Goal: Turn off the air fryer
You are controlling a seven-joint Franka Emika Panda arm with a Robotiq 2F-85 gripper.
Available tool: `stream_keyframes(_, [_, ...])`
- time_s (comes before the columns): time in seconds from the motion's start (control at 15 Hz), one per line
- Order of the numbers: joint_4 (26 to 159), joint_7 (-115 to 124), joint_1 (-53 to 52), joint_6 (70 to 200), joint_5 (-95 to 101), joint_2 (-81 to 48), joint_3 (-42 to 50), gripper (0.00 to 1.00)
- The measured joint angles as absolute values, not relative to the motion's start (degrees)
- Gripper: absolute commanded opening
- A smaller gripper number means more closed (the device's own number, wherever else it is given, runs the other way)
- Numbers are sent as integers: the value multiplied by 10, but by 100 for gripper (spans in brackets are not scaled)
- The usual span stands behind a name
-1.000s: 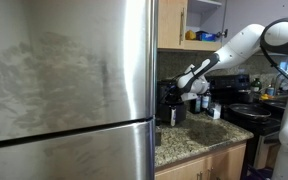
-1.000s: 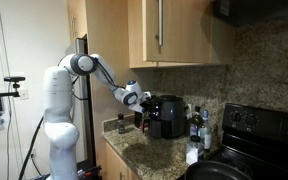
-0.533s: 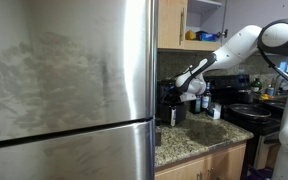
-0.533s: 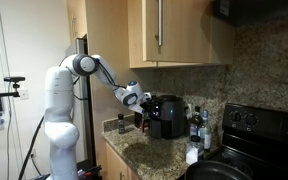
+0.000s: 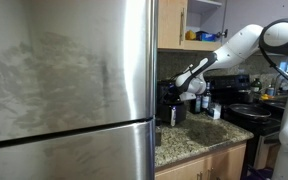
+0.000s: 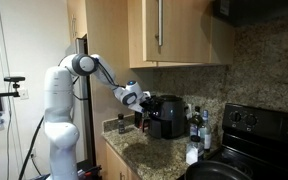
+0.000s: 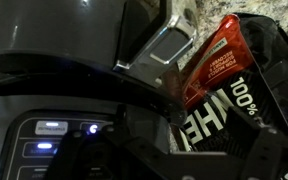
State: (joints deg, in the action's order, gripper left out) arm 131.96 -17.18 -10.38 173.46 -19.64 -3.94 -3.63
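Note:
The air fryer (image 6: 166, 115) is black and glossy and stands on the granite counter against the backsplash; it also shows in an exterior view (image 5: 170, 100). My gripper (image 6: 136, 99) hovers at its upper front corner, close to the top, and shows likewise in an exterior view (image 5: 191, 84). In the wrist view the fryer's rounded front (image 7: 54, 40) fills the left, and its control panel (image 7: 54, 130) glows with blue-white lights at the lower left. My gripper (image 7: 206, 125) is a dark blur there; I cannot make out how the jaws stand.
A red and black whey bag (image 7: 219, 65) stands beside the fryer. Dark bottles (image 6: 195, 122) and a black stove (image 6: 259, 130) with a pot (image 6: 219, 170) lie beyond. Wooden cabinets (image 6: 174, 30) hang overhead. A steel fridge (image 5: 69, 90) blocks much of one view.

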Motion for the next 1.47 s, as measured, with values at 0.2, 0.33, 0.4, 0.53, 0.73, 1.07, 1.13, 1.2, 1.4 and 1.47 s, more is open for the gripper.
stream_keyframes(0.2, [1323, -160, -105, 1740, -195, -30, -36, 100])
stream_keyframes(0.33, [1330, -150, -105, 1741, -194, -19, -36, 100])
stream_keyframes(0.4, [1333, -149, -105, 1741, -194, -16, -36, 100])
stream_keyframes(0.53, [1333, -142, -105, 1741, -188, -16, -34, 100])
stream_keyframes(0.73, [1336, -79, -91, 1756, -135, -16, -26, 100])
stream_keyframes(1.07, [1336, -56, -80, 1756, -120, -16, -26, 100])
stream_keyframes(1.13, [1335, -56, -80, 1752, -127, -17, -27, 100])
stream_keyframes(1.2, [1333, -64, -82, 1747, -143, -19, -30, 100])
stream_keyframes(1.4, [1330, -77, -85, 1745, -166, -25, -36, 100])
stream_keyframes(1.47, [1330, -77, -85, 1745, -166, -25, -36, 100])
